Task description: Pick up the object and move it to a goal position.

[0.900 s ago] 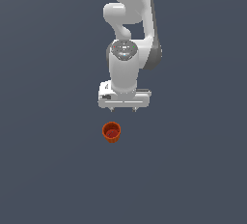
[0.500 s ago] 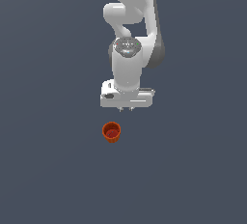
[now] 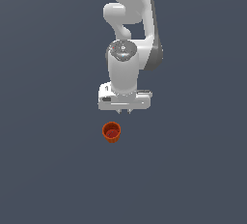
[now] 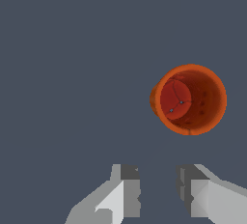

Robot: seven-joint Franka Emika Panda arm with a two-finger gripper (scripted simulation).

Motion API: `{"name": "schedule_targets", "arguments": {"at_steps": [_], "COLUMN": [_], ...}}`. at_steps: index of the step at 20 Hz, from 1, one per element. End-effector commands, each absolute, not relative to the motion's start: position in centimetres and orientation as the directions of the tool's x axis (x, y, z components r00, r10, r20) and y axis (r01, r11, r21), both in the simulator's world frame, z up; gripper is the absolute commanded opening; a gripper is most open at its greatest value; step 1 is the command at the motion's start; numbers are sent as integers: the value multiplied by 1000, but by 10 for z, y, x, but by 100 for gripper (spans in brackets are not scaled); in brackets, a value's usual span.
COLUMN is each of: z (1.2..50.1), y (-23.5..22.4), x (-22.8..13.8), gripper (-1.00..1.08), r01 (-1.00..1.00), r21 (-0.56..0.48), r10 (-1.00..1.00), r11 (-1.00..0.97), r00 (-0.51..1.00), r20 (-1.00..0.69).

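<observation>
A flat, uniform dark grey-blue surface [image 3: 43,170] fills the whole background.

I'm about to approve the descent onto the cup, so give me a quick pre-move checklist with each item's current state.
1. Gripper open, nothing between its fingers: ok.
2. Orange-red cup upright, mouth facing up: ok.
3. Cup centred between the fingers: not ok; in the wrist view the cup lies off the gap.
4. Cup untouched by the gripper: ok.
5. Height above the cup: cannot tell.
6. Goal position visible: not ok, no marker in either view.

Only a flat floor [image 3: 43,170] shows (plain dark grey-blue throughout).
</observation>
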State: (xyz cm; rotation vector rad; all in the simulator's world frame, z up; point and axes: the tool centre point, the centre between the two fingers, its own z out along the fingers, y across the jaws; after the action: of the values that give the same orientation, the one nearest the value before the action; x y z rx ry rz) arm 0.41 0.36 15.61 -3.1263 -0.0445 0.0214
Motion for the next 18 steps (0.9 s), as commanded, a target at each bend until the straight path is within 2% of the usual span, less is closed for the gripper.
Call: {"name": "schedule_targets", "arguments": {"at_steps": [1, 18], "z": [152, 103], "y": [-4, -85], "x": [9, 52], "gripper": [-12, -12], "r01": [35, 114], "r21": [-24, -136], "r10": [35, 116], "r11": [-999, -984], "r00": [999, 993], "r20": [-16, -7]}}
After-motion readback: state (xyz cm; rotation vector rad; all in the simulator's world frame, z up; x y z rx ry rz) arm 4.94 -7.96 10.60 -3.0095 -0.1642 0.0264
